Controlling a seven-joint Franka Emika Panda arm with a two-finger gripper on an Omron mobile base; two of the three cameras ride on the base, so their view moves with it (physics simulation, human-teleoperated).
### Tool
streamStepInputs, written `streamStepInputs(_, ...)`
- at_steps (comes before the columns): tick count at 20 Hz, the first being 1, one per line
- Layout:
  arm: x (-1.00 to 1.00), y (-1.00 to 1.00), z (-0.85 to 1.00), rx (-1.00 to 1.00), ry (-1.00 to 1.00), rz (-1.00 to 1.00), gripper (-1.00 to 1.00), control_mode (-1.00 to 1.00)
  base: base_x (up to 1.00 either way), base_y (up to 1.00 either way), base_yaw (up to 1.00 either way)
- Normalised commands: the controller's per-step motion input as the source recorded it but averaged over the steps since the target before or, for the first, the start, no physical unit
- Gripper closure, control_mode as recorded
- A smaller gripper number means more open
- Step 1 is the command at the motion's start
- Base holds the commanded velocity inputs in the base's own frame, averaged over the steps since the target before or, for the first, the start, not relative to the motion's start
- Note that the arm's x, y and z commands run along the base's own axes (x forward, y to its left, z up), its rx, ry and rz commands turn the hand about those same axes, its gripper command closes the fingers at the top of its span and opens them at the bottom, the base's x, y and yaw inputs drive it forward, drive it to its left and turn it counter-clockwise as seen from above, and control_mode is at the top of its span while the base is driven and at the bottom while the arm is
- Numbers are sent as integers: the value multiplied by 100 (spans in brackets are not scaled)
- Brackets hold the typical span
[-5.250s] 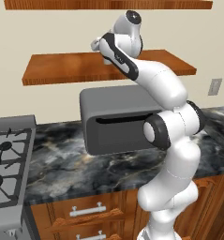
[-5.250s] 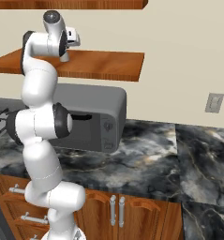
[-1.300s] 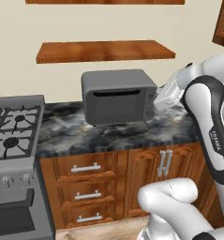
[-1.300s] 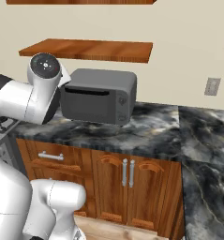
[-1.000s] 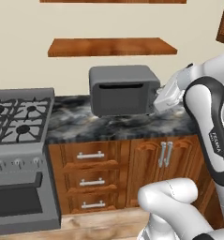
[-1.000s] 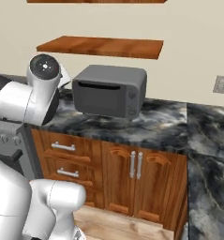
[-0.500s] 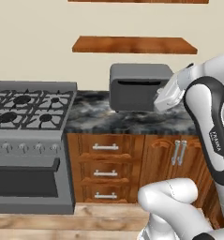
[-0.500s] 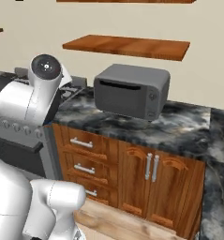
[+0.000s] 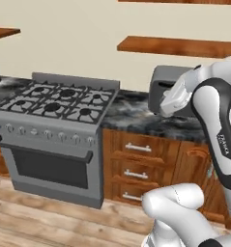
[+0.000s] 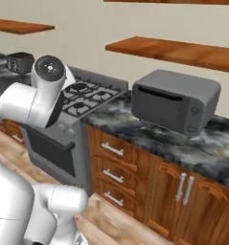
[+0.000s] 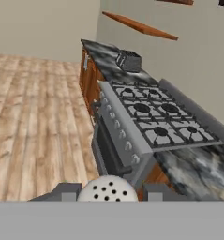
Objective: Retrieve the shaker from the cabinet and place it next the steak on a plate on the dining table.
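Note:
The shaker [image 11: 108, 189], a pale round cap with small holes, sits between my two dark fingertips [image 11: 66, 191] at the bottom of the hand view. My gripper [image 11: 108, 193] is shut on it. In the left base view my white hand [image 9: 175, 96] hangs in front of the microwave, well below the cabinet [image 9: 180, 46], the reddish-brown wall shelf, which is bare [image 10: 173, 50]. The steak, the plate and the dining table are out of view.
A grey gas stove [image 9: 59, 103] with its oven stands left of the wooden drawer cabinets [image 9: 136, 169]. The grey microwave [image 10: 176, 100] rests on the marble counter [image 10: 202, 143]. A toaster [image 10: 20, 61] sits on the far counter. Wooden floor [image 11: 33, 122] stretches before the stove.
The base has driven and turned, so the whole scene has shifted right: the stove has come fully into view and the microwave has slid right. The arm holds its pose with the shaker.

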Motion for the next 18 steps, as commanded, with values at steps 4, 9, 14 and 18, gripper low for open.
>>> streamStepInputs(4, 0, 0, 0, 0, 0, 0, 100, 100, 0, 42, 53)
streamStepInputs(9, 0, 0, 0, 0, 0, 0, 100, 100, 0, 36, 55)
streamStepInputs(14, 0, 0, 0, 0, 0, 0, 100, 100, 0, 29, 53)
streamStepInputs(18, 0, 0, 0, 0, 0, 0, 100, 100, 0, 27, 51)
